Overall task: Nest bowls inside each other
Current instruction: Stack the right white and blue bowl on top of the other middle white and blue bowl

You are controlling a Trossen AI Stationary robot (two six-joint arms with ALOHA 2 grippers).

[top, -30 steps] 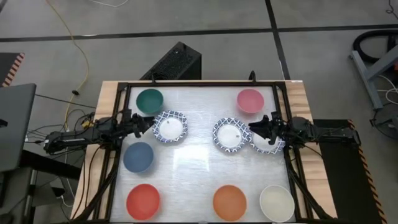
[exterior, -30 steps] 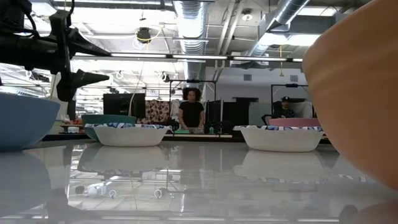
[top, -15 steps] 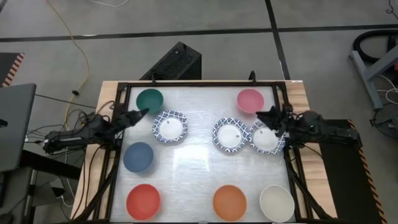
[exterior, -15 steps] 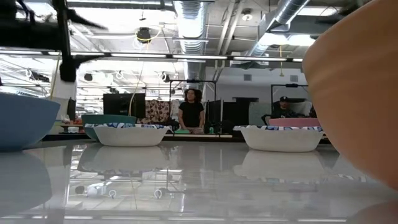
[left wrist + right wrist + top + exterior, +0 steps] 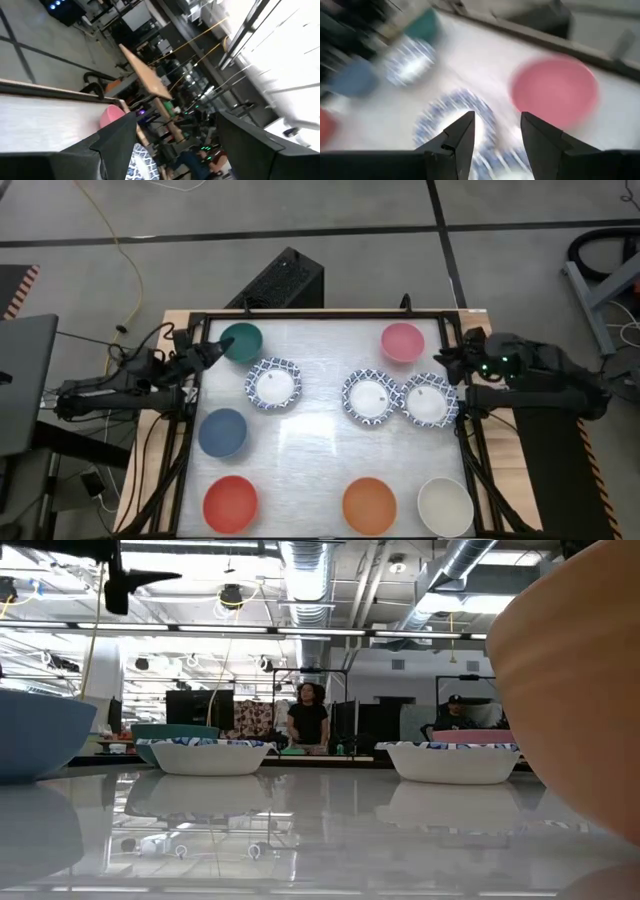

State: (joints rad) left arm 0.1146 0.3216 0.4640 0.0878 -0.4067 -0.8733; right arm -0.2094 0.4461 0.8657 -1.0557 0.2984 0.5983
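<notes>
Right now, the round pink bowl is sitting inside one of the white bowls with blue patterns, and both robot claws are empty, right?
Not quite. The round pink bowl sits alone on the shiny white tabletop, near the far edge, apart from the white bowls with blue-patterned rims. The high view shows it. The rest holds: the left gripper and right gripper are both empty.

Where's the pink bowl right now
In the high view the pink bowl sits at the table's far right corner, just behind the rightmost patterned bowl, with the open right gripper beside it.
</notes>
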